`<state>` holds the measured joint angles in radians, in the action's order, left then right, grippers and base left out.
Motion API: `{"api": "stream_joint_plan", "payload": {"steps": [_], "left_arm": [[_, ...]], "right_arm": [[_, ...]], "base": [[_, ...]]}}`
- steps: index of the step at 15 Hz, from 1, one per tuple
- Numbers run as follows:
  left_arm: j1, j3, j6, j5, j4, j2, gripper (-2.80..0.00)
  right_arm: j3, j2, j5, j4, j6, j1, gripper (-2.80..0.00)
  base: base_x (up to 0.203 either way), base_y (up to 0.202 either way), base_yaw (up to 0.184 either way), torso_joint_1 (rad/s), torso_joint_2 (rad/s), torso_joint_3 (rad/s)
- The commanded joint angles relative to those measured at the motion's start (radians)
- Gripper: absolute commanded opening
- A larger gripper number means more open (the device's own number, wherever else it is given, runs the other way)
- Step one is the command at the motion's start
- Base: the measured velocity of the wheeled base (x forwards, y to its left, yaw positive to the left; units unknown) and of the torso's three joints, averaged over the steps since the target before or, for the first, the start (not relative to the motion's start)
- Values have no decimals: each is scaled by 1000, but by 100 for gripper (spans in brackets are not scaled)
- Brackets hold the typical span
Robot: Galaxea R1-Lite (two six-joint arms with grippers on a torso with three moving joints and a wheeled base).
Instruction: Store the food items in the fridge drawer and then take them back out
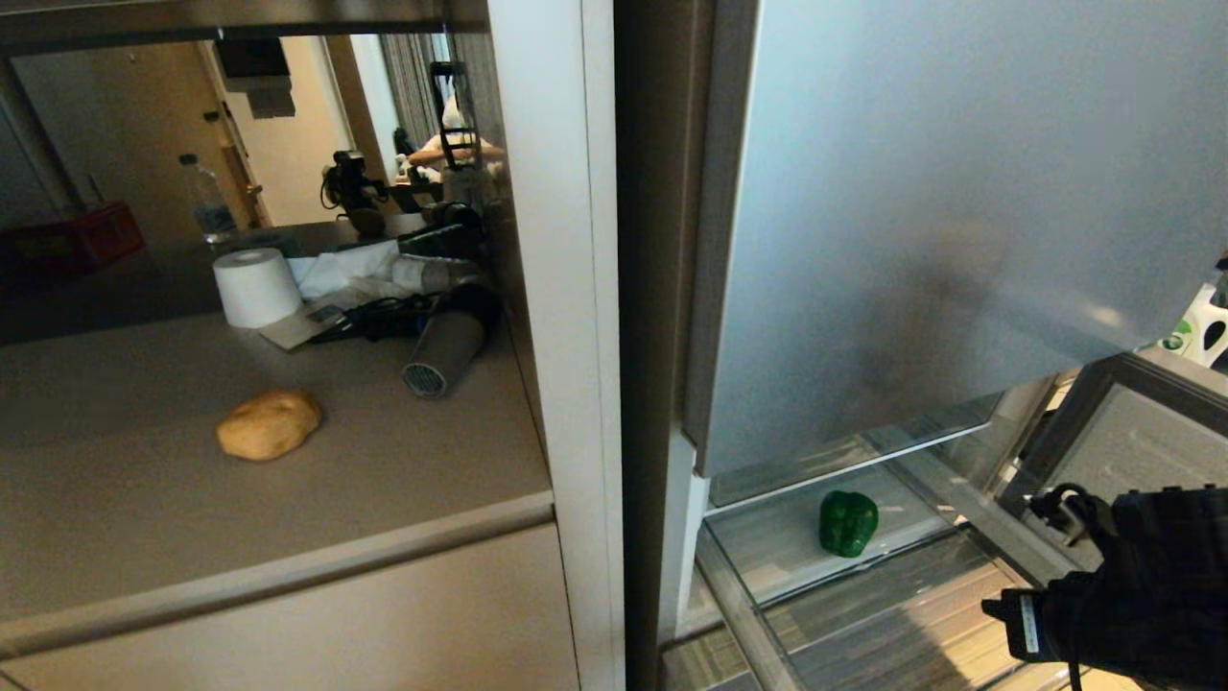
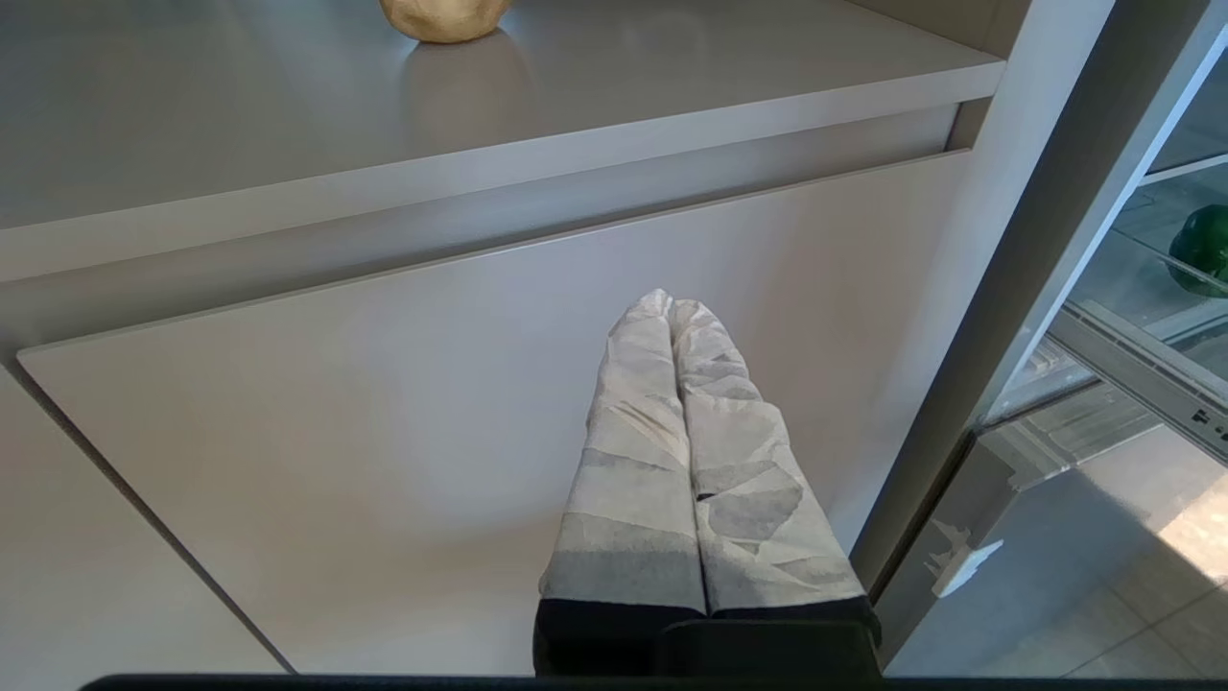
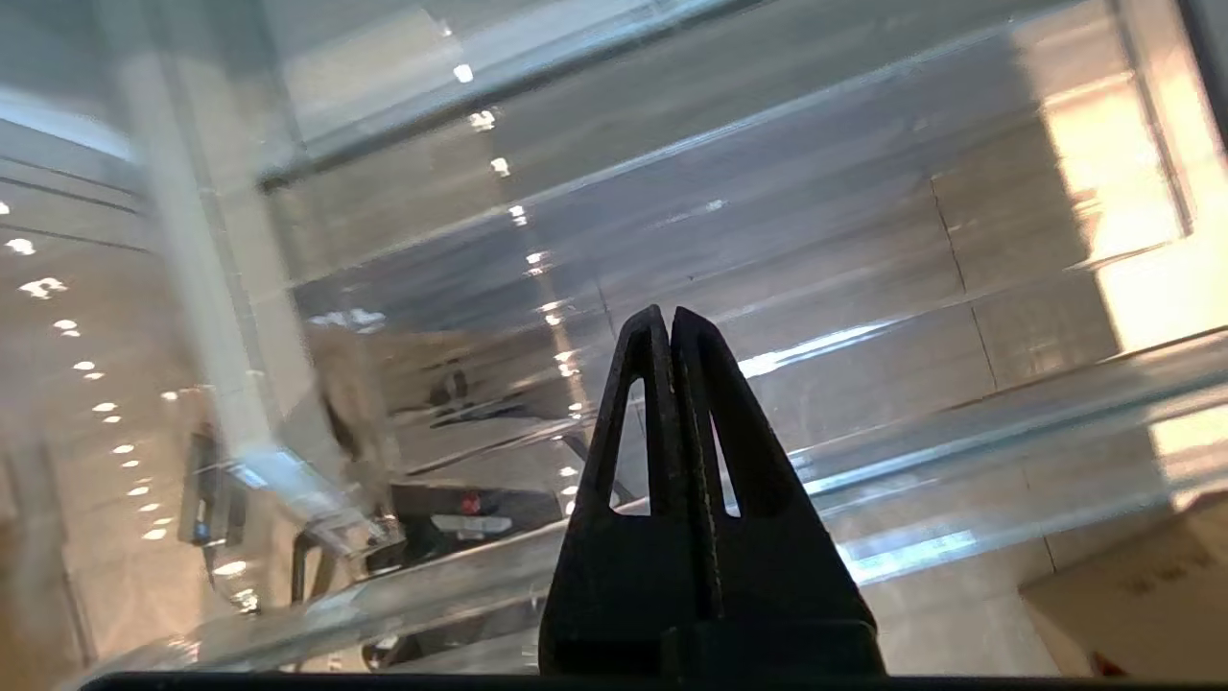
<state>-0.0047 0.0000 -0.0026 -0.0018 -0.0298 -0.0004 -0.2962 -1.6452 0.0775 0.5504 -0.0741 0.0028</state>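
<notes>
A golden-brown roundish lump (image 1: 269, 424) lies on the grey counter (image 1: 125, 499) left of the fridge; the left wrist view catches its lower part (image 2: 446, 17). The fridge drawer (image 1: 739, 595) stands pulled out under the tall frosted door (image 1: 959, 211). A glossy green bell pepper (image 1: 848, 523) rests inside it near the back, and it also shows in the left wrist view (image 2: 1204, 250). My right arm (image 1: 1142, 585) reaches in over the drawer's front right. The right gripper (image 3: 669, 315) is shut and empty above the clear drawer floor. My left gripper (image 2: 672, 305), wrapped in white tape, is shut and parked before the cabinet front below the counter.
At the back of the counter lie a toilet-paper roll (image 1: 255, 286), a hair dryer (image 1: 443, 355), cables and crumpled paper. A white upright panel (image 1: 576, 288) separates counter and fridge. The drawer's grey framed front (image 1: 1132, 451) stands at the right.
</notes>
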Motion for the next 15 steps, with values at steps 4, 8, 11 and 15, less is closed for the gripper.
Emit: {"api": "stream_joint_plan", "payload": {"steps": [4, 8, 11, 15], "left_arm": [[0, 11, 1, -1, -1, 0, -280], [0, 11, -1, 0, -1, 0, -280], [0, 11, -1, -1, -1, 0, -280], [0, 11, -1, 0, -1, 0, -280]], "right_arm": [[-46, -192, -11, 106, 0, -4, -280], [-118, -279, -51, 118, 49, -7, -280], [-164, -340, -50, 138, 70, -7, -280], [-249, -420, -47, 181, 112, -6, -280]], "base": [[0, 0, 0, 0, 0, 0], [0, 0, 0, 0, 0, 0], [0, 0, 0, 0, 0, 0], [0, 0, 0, 0, 0, 0]]}}
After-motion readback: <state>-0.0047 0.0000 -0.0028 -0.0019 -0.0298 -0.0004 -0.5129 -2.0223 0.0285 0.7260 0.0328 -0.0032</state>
